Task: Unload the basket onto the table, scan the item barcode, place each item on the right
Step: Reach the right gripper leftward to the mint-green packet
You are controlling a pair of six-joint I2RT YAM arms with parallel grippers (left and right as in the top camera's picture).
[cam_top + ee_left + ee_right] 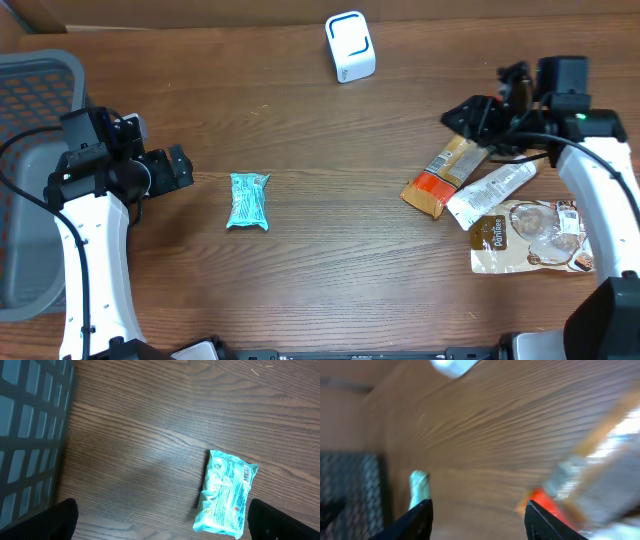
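On the tabletop (330,290), a basket (30,120) stood at the left edge, with the left pincer (180,168) just right of it. A packet (248,201) lay further right. A scanner (349,46) sat at the back. On the right, a bar (446,175), sachet (490,190) and pouch (535,237) lay touching, the pouch frontmost.

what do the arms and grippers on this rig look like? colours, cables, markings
Left arm and right arm: smooth white shells, black joint blocks, black cables running alongside. Left gripper and right gripper: all black, two blocky fingers each. A small green light seems to glow on the right arm's wrist block.
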